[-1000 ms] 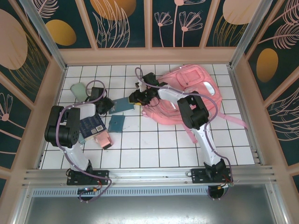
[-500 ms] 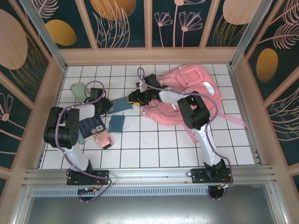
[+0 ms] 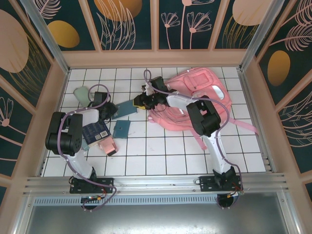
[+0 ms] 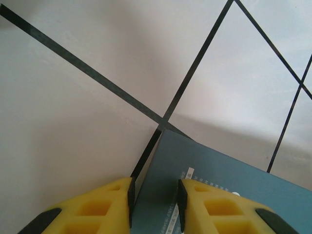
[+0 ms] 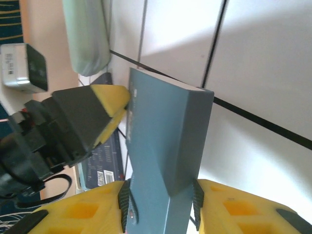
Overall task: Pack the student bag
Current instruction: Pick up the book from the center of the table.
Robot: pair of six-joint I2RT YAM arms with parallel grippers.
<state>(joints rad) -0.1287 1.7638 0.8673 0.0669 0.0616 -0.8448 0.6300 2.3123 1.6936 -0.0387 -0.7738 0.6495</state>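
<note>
Student bag [image 3: 195, 80]: large pink soft-fabric backpack, lying flat right of centre in the upper part of the overhead view. White patch on its face and pink straps trailing toward the lower right. I cannot tell whether its zip stands open.

Handling, as a judgement: limp cloth that is light while empty and will sag and slide on the tiles rather than hold its shape. The mouth will likely collapse unless one hand pins or lifts it. Best hold is a fold of fabric at the opening rim or a strap root, not the broad face.

Just left of the bag, a flat teal cardboard box [image 5: 165, 141] is between both arms. Right gripper [image 5: 161, 200] is clamped across the box's near end, its pads on both sides. Left gripper [image 4: 155, 195] has narrow jaws part open just over the far corner, not gripping it.

Further left on the white tiled table [image 3: 161, 151]: pale green soft pouch [image 3: 82, 92], dark navy booklet [image 3: 94, 130], second flat teal packet [image 3: 122, 128], small pink box-like item [image 3: 106, 145].
</note>
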